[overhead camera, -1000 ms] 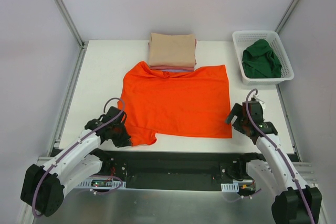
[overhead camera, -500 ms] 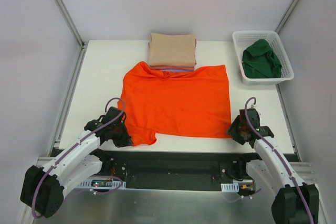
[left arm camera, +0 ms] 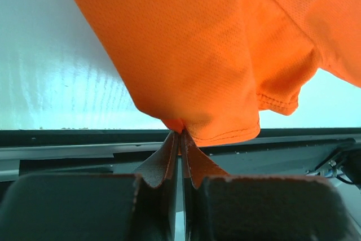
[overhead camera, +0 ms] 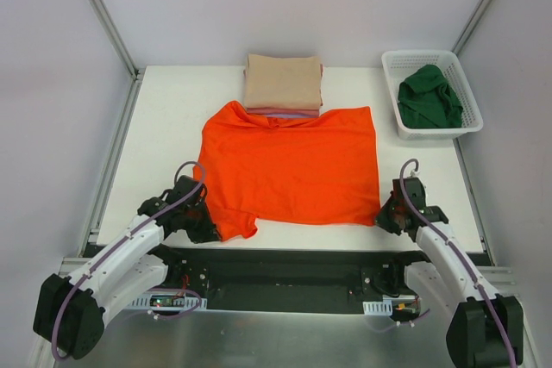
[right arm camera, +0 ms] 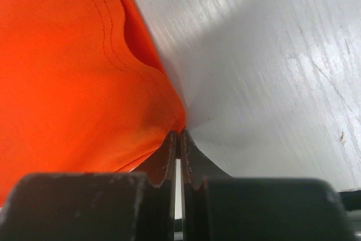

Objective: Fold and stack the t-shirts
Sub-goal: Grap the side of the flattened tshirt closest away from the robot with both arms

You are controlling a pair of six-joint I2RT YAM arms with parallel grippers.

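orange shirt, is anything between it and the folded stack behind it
Nothing visible. The orange shirt meets the folded stack at its far edge, with no object between them. The white basket holding the green shirt sits off to the right. The left pincer and right pincer are shut on its near corners.

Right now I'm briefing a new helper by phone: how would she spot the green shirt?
Find the white table, then the white mesh basket at its far right corner. The green shirt lies crumpled inside it. It is the only dark shirt and the only one not on the tabletop.
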